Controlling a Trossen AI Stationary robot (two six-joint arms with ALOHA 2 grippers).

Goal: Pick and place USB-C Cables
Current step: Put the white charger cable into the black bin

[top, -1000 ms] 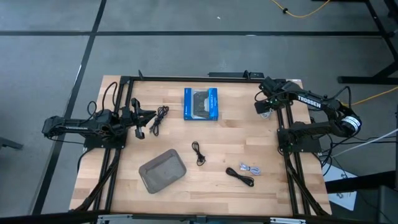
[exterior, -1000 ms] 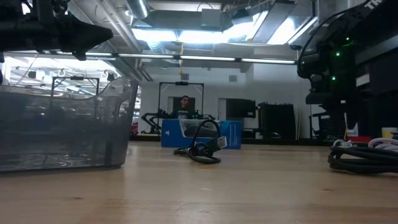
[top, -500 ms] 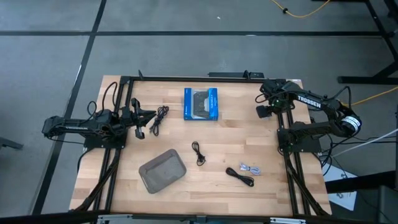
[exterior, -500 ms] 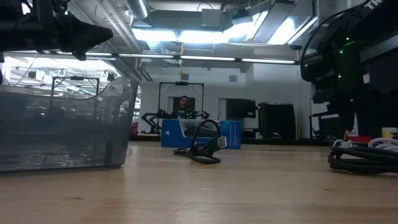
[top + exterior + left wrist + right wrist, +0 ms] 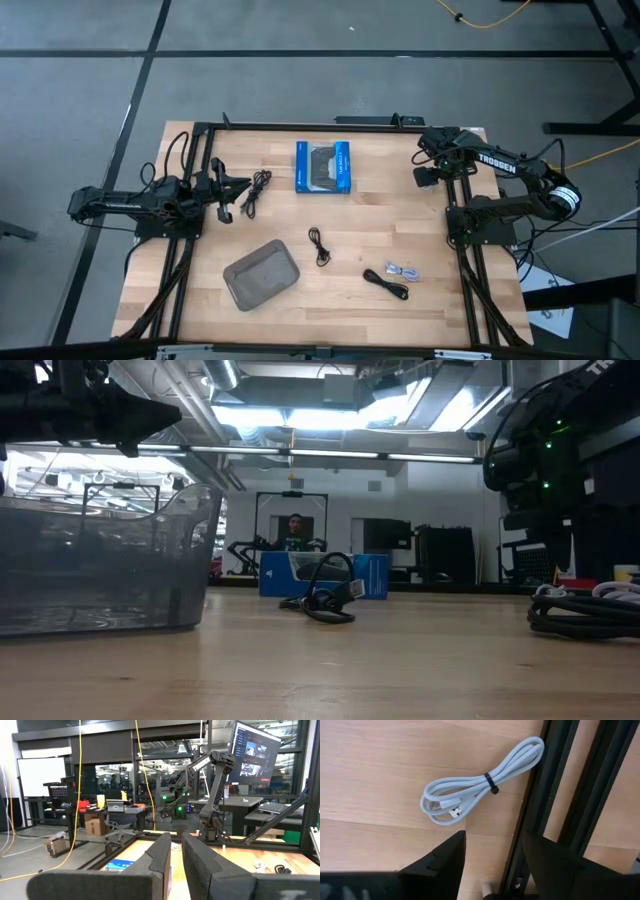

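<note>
1. The left arm (image 5: pixel 120 203) lies along the table's left edge. Its gripper (image 5: pixel 228 196) hovers at the table's (image 5: pixel 400 215) left side, holding nothing; in the left wrist view its fingers (image 5: pixel 162 857) stand slightly apart, a narrow gap between them.
2. Just beside that gripper, toward the middle, a black cable (image 5: pixel 257 190) lies on the wood.
3. Nearer the front edge sits a grey tray (image 5: pixel 262 275), tilted; in the low view its clear wall (image 5: pixel 110 560) fills the left side.
4. At the back centre lies a blue-edged box (image 5: pixel 324 167) with a dark centre.
5. A second small black cable (image 5: pixel 319 245) lies near the table's middle, between box and front edge, right of the tray and apart from it. In the low view it shows as a loose loop (image 5: pixel 328 598) in front of the box.
6. Further right, near the front, a third black cable (image 5: pixel 385 284) lies just beside a light grey cable (image 5: pixel 402 271); whether they touch I cannot tell.
7. The right gripper (image 5: pixel 428 172) hangs over the table's back right corner by the frame rail. Its fingers (image 5: pixel 442 857) are spread and empty in the right wrist view.
8. Below that gripper a pale blue-white cable (image 5: pixel 477 795) lies coiled on the wood, bound by a dark tie, one end touching the black rail (image 5: pixel 532 815).
9. A person (image 5: pixel 295 532) shows far behind the table in the low view.
</note>
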